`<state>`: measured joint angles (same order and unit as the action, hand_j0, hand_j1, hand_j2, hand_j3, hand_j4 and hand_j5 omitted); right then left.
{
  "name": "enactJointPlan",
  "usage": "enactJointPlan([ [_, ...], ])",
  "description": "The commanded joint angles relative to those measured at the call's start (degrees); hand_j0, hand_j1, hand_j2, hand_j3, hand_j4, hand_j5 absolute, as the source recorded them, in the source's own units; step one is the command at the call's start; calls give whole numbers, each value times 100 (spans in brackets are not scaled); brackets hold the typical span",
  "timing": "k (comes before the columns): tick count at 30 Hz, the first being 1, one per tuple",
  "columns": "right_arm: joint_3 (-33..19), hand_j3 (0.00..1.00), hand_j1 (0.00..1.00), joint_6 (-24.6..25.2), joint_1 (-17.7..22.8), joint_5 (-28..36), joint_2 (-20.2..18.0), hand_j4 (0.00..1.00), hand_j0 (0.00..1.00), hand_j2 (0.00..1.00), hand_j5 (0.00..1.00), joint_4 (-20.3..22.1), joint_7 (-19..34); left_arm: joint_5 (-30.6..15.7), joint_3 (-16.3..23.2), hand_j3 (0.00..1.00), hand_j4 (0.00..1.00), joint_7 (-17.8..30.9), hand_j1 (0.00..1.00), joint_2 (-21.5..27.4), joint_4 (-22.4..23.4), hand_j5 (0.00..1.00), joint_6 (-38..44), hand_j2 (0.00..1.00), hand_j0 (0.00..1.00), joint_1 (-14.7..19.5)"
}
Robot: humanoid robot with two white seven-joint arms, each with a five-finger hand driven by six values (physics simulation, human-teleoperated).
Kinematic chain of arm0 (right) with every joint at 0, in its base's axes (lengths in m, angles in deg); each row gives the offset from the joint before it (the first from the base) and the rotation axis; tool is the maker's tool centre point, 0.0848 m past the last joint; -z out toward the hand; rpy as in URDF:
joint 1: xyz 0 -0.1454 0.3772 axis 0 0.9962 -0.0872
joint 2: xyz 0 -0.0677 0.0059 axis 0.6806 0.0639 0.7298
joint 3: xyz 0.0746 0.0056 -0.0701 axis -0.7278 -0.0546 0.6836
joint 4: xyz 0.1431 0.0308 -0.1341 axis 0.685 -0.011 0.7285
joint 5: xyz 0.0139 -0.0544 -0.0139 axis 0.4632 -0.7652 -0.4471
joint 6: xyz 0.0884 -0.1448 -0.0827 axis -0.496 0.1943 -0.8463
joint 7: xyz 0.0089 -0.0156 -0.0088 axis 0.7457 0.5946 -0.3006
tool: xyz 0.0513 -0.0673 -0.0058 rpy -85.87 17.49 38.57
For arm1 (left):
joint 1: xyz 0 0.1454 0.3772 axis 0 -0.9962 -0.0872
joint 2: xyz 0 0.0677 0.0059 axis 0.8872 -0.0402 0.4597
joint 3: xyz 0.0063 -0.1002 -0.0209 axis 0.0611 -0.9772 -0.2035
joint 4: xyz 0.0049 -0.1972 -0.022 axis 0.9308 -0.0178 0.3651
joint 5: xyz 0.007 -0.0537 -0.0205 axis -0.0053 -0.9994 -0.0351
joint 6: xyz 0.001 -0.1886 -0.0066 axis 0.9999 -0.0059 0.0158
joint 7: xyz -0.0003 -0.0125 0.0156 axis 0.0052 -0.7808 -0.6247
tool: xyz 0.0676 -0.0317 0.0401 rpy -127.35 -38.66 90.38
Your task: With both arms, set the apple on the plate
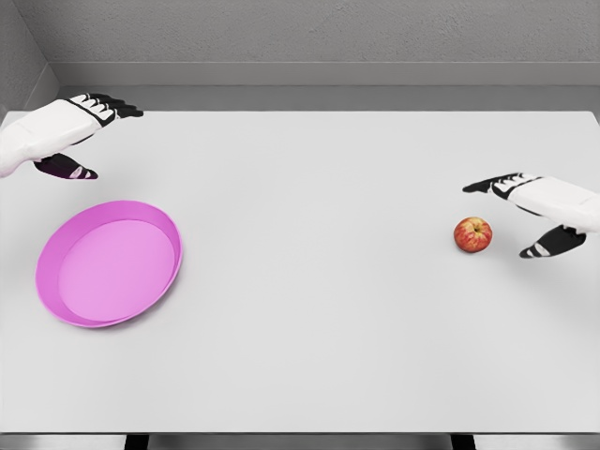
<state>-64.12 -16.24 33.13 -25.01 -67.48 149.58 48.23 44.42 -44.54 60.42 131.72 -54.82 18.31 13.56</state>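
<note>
Broadly, a pale grey flat bench (309, 281) fills the view, with a round magenta plastic plate (70, 305) lying at its left. Behind that plate the white left hand (80, 141) hovers, fingers spread and empty. At the far right the white right hand (534, 214) is likewise wide, just beside the small red-yellow apple (473, 234) resting on the bench

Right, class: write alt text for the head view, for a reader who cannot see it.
A small red apple sits on a white table near the open white right hand, not yet grasped. A round pink plate lies far left, with the open left hand above it.
</note>
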Motion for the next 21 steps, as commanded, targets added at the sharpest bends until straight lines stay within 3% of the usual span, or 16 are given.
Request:
enactJointPlan([
  [1, 13, 100, 100, 58, 0, 26, 38, 100, 100, 100, 100, -37, 120, 54, -15, 100, 100, -2, 100, -11, 16, 100, 4, 100, 100, 0],
  [4, 31, 100, 100, 682, -132, 26, 91, 100, 100, 100, 100, -20, 454, 72, -15, 100, 100, -2, 100, -28, 24, 100, 4, 100, 100, 9],
  [10, 953, 100, 100, 1323, -984, 17, 407, 100, 100, 100, 100, -37, 973, 195, -50, 100, 100, -2, 100, -46, 24, 100, 4, 100, 100, 9],
  [13, 1314, 100, 100, 1350, -1230, 17, 521, 100, 100, 100, 100, -37, 973, 203, -50, 100, 100, -2, 100, -46, 24, 100, 4, 100, 100, 9],
  [21, 1375, 100, 100, 1368, -1318, 17, 557, 100, 100, 100, 100, -327, 973, 247, -59, 100, 100, -2, 100, -81, 33, 100, 4, 100, 100, 9],
])
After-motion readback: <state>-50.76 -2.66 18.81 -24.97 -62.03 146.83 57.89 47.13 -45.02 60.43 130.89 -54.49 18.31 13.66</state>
